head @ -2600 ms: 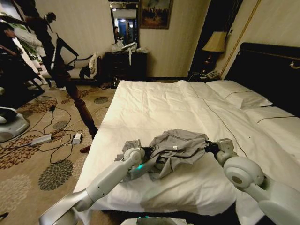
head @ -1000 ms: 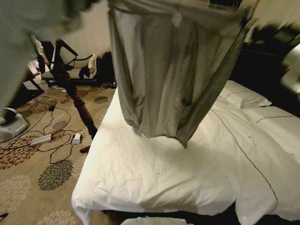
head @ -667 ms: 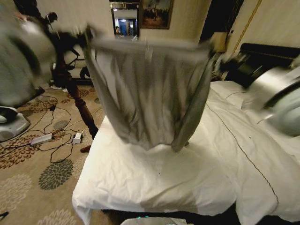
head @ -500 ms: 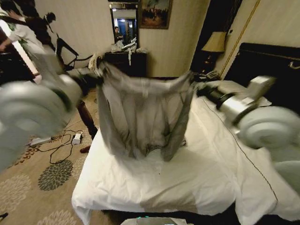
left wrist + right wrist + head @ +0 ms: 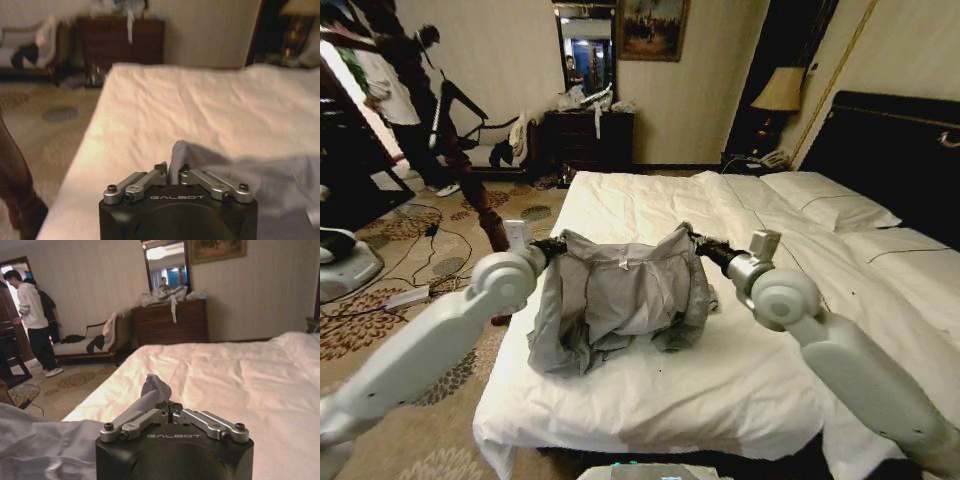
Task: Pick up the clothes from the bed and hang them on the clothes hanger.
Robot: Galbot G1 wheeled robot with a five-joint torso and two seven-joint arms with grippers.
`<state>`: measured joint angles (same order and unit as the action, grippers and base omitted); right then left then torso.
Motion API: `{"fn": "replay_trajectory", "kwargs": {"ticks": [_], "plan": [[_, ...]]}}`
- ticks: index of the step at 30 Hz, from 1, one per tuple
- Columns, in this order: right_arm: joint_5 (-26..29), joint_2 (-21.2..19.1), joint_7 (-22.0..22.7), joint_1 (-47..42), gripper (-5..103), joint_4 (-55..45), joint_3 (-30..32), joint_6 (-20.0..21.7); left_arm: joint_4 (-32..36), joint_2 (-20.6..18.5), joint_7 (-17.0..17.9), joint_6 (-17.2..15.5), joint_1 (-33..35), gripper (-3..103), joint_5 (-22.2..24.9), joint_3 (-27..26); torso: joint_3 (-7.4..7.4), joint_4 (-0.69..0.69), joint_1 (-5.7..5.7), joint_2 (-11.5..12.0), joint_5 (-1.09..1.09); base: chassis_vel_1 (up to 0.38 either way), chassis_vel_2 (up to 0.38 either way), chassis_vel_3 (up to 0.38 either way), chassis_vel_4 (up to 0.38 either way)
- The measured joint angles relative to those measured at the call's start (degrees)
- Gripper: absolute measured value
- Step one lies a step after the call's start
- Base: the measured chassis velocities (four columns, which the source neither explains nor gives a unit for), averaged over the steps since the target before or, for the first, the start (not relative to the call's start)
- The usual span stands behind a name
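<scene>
White bedding fills a hotel room where the clothes (image 5: 620, 305), a grey top, hang spread between two arms, the hem slumped on the bed (image 5: 740, 380). Left pincer (image 5: 558, 245) and right pincer (image 5: 698, 241) are each closed on a shoulder corner, apparently to hold the top open for hanging. No container is in view.

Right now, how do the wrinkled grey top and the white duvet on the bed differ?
The wrinkled light grey top is held up at its shoulders by the left tool and the right tool, its hem bunched; the white duvet lies flat on the bed. The top is grey, the duvet white. Both are soft cloth.
</scene>
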<state>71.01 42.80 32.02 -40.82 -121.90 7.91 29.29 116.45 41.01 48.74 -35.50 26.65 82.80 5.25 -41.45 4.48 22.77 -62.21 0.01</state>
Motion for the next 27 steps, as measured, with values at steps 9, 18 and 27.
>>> {"fn": "replay_trajectory", "kwargs": {"ticks": [9, 18, 27], "plan": [[-1.8, 0.6, -0.6, -1.3, 0, 1.7, 0.0, 0.0, 2.3, -2.2, -2.6, -1.5, 8.1, 42, 7.6, -6.6, 0.00, -0.02, -0.01, 0.0, -0.01, 0.000, 0.000, 0.000, 0.000], [-3.2, -0.2, -0.9, -5.3, 0, 0.3, 2.0, 0.0, 5.1, -2.8, -4.2, 6.2, 11.9, 75, 18.4, -13.9, 0.01, -0.02, -0.01, 0.0, -0.01, 0.000, 0.000, 0.000, 0.000], [-5.1, -2.5, -1.9, -10.7, 0, -1.0, 5.8, 0.0, 4.9, -0.7, -7.3, 15.8, 10.5, 100, 22.3, -19.2, 0.01, -0.01, -0.01, 0.0, -0.01, 0.000, 0.000, 0.000, 0.000]]}}
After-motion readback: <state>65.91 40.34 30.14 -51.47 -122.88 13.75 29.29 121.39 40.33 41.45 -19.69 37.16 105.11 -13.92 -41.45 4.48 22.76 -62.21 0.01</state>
